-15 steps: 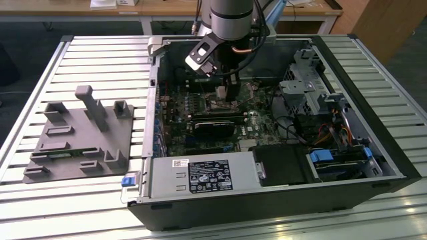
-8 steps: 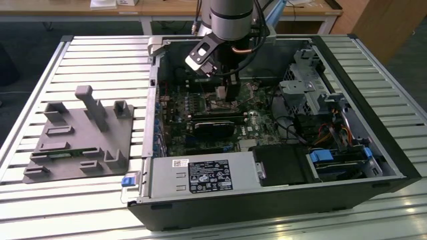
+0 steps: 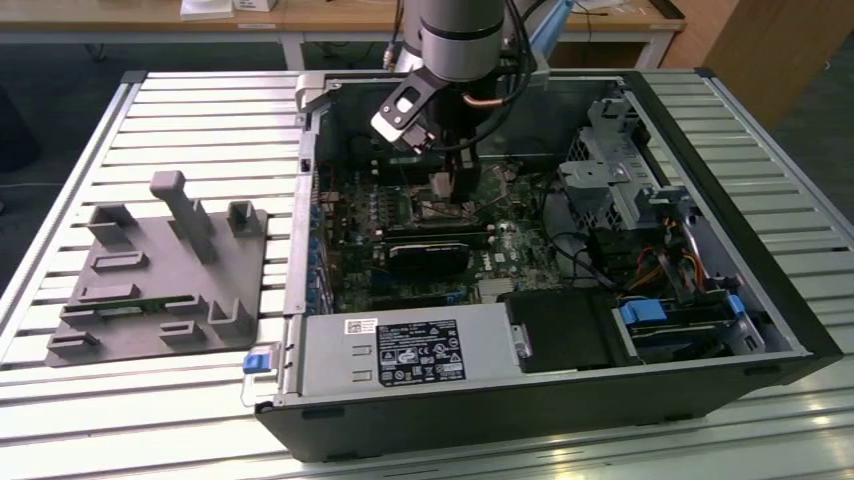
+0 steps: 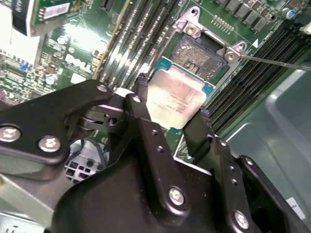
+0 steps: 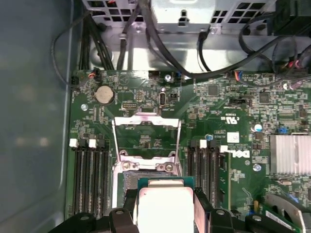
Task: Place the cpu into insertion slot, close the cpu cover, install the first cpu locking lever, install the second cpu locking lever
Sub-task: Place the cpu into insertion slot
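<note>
My gripper is shut on the cpu, a flat square chip with a dull metal top and a green rim, pinched by two opposite edges between the black fingers. In the first wrist view the cpu hovers partly over the insertion slot, whose dark centre and silvery rim show beside it. The second wrist view also has the insertion slot lying bare just beyond the chip. The cpu cover stands flipped open behind the socket. A thin wire locking lever sticks out free. The exterior view shows the gripper low inside the case.
Black memory slots flank the socket on both sides. A black card, the power supply and a drive cage crowd the open case. Cables hang past the board. A grey fixture plate lies on the exterior view's left.
</note>
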